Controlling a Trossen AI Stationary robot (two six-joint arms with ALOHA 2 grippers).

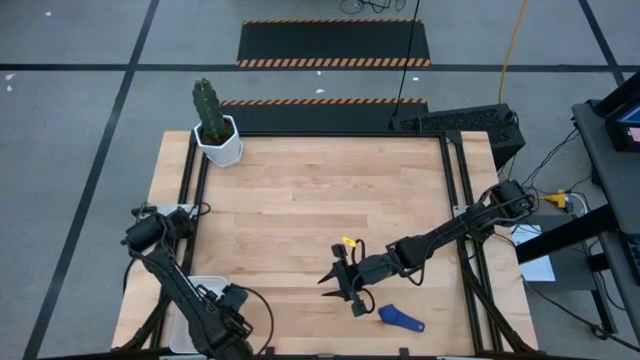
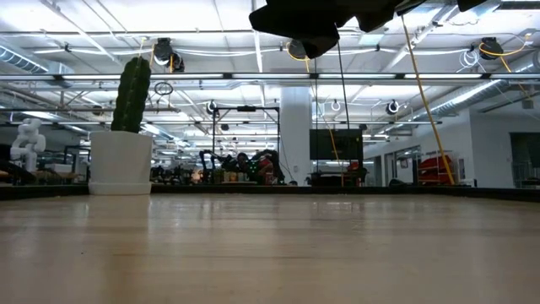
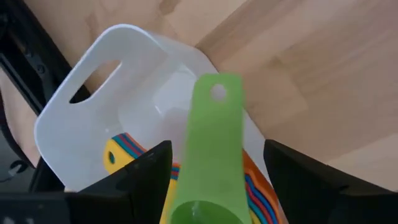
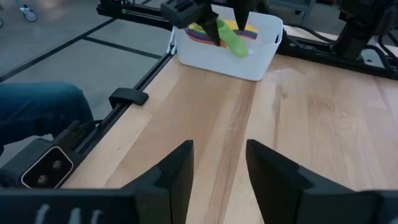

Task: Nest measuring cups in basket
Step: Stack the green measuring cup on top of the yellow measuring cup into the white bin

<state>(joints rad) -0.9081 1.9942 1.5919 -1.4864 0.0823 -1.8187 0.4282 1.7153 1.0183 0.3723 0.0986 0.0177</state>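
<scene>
The green plastic measuring cup (image 3: 208, 155) is a glossy lime scoop with a flat handle that ends in a small round hanging hole. It sits on top of a nested stack of cups (image 3: 255, 186) whose rims show as red, orange, blue and yellow bands, plus a yellow handle (image 3: 114, 155) poking out one side. All of it is inside the small white plastic basket (image 3: 81, 106) with rounded corners and a slot handle cut in its end wall. The basket sits at the near left corner of the wooden desk (image 1: 320, 200).

No brand or writing I can read on any of it.

The green cup's long axis runs at a slant to the basket's length, handle tip aimed over the long side wall facing the desk's middle.

The left gripper (image 3: 214, 180) hovers right over the stack with its jaws spread either side of the green cup, not touching it, so released. The right gripper (image 4: 217, 168) hangs over the middle-front of the desk with jaws partly apart and nothing between them; a dark blue plastic measuring cup (image 1: 402, 319) lies on the wood just beside it.
</scene>
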